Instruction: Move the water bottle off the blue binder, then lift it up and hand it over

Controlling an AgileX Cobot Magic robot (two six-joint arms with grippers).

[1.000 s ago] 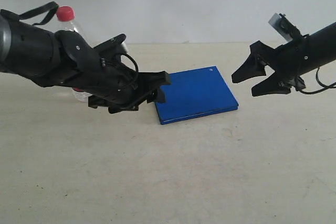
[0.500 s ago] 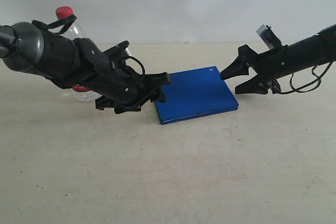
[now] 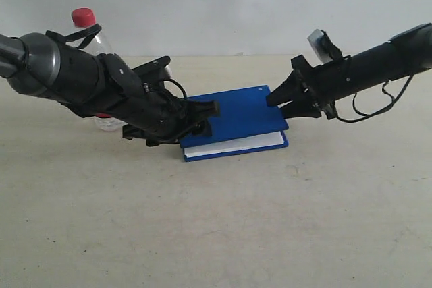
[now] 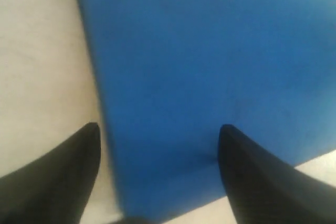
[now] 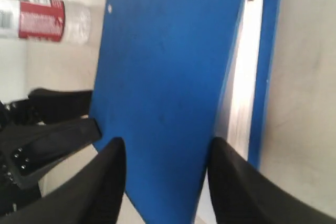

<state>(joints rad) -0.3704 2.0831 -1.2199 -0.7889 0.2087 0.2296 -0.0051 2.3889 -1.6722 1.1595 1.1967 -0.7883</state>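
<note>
Two spread-jawed grippers bracket the blue binder [image 3: 236,114], left gripper [image 3: 208,117] straddling one edge, right gripper [image 3: 277,104] the opposite, with the water bottle [image 3: 88,28] upright behind the left arm.

The left arm [image 3: 74,82] is being held low and extended forward, with the wrist angled downward. The left gripper [image 3: 208,117] is being held with both fingers [image 4: 58,177] spread wide, a clear gap showing between the tips. The right arm [image 3: 378,65] is being held extended from the opposite side, sloping down to the wrist. The right gripper [image 3: 278,104] is closing, its fingers [image 5: 107,177] still apart and the tips pointed toward the left gripper's fingers.
</note>
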